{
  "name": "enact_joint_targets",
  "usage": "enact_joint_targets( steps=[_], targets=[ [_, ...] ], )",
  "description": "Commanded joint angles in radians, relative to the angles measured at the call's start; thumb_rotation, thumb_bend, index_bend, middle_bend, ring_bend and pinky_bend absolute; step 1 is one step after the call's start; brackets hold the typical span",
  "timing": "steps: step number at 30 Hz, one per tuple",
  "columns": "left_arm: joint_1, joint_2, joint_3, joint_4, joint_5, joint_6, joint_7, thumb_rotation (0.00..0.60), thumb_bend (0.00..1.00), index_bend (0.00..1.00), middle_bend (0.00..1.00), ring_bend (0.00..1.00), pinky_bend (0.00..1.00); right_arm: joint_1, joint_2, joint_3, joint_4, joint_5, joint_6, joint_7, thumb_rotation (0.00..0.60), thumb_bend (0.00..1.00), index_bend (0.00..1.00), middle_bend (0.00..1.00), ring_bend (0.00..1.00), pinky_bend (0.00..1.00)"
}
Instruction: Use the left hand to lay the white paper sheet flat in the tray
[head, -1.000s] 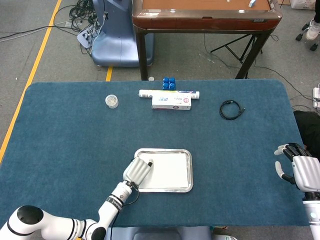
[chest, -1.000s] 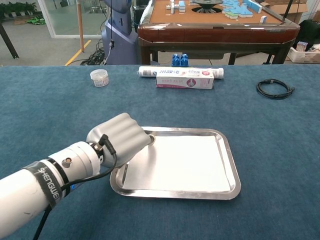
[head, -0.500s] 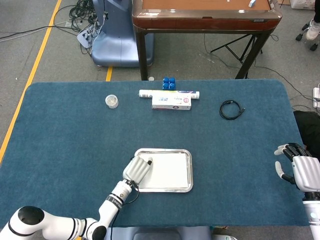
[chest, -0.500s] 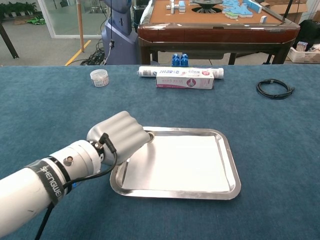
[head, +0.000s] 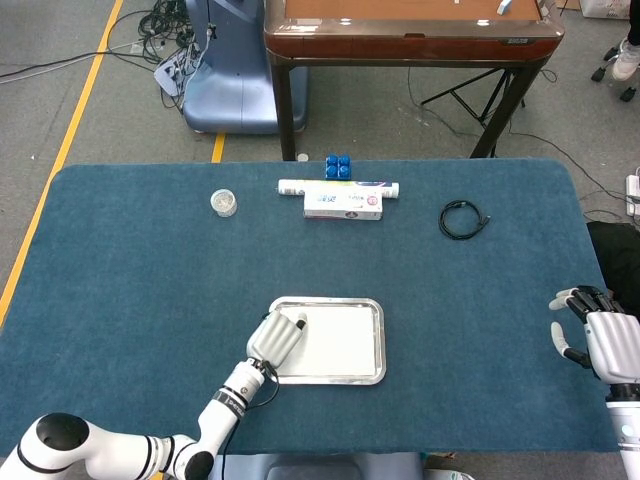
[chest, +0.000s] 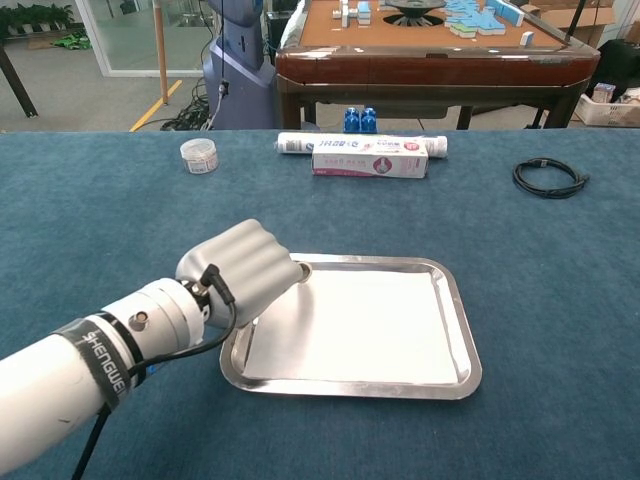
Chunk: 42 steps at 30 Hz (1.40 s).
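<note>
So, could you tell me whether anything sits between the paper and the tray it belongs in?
Nothing visible does. The paper already lies inside the tray, covering most of its floor. The left hand is at the tray's far-left corner, fingers curled over the rim by the sheet's edge.

This looks like a robotics lab or test hall, not a home. Beyond the left hand, past the far edge of the blue-covered tabletop, the floor is bare grey concrete with a yellow line painted along it. A blue machine base stands there trailing a tangle of cables, next to a brown mahjong table with tiles on top. Farther off to the hand's left, the chest view shows glass partitions and potted plants
</note>
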Motion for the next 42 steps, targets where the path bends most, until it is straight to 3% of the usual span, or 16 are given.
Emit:
enact_joint_targets(
  steps=[1,12,18,22,26,29,31,36,42],
  targets=[
    [0.005,0.013,0.010,-0.023,0.027,0.013,-0.002,0.600,0.69,0.24,1.00,1.00,1.00,0.000,0.000,0.000,0.001,0.001,0.000,0.001,0.600,0.45,0.41,0.33,0.19,0.29],
    [0.037,0.126,0.031,-0.199,0.150,0.088,-0.036,0.600,0.69,0.24,1.00,1.00,1.00,-0.001,0.001,0.001,0.000,0.003,0.001,0.000,0.600,0.45,0.41,0.33,0.19,0.29],
    [0.082,0.222,0.055,-0.173,0.318,0.156,-0.253,0.600,0.68,0.22,1.00,0.99,1.00,-0.001,0.000,0.002,0.000,0.005,0.001,-0.001,0.600,0.45,0.41,0.33,0.19,0.29],
    [0.136,0.281,0.077,-0.125,0.420,0.242,-0.420,0.600,0.55,0.20,0.96,0.90,1.00,0.000,-0.002,0.004,0.002,0.011,-0.004,-0.006,0.600,0.45,0.41,0.33,0.19,0.29],
    [0.203,0.346,0.083,-0.147,0.426,0.299,-0.494,0.600,0.39,0.20,0.79,0.77,0.99,0.003,-0.008,0.004,0.003,0.014,-0.009,-0.019,0.600,0.45,0.41,0.33,0.19,0.29],
    [0.242,0.396,0.090,-0.194,0.419,0.317,-0.526,0.600,0.33,0.20,0.64,0.62,0.90,0.004,-0.011,0.002,0.002,0.013,-0.010,-0.027,0.600,0.45,0.41,0.33,0.19,0.29],
    [0.267,0.435,0.105,-0.213,0.453,0.342,-0.586,0.600,0.32,0.25,0.60,0.57,0.84,0.005,-0.013,0.002,0.002,0.013,-0.011,-0.033,0.600,0.45,0.41,0.33,0.19,0.29],
    [0.345,0.489,0.127,-0.250,0.510,0.423,-0.689,0.600,0.32,0.36,0.56,0.52,0.74,0.010,-0.021,-0.001,0.004,0.013,-0.021,-0.048,0.600,0.45,0.41,0.33,0.19,0.29],
    [0.426,0.583,0.174,-0.351,0.491,0.426,-0.695,0.600,0.32,0.44,0.51,0.46,0.60,0.013,-0.029,-0.004,0.001,0.005,-0.019,-0.070,0.600,0.45,0.41,0.33,0.19,0.29]
  ],
)
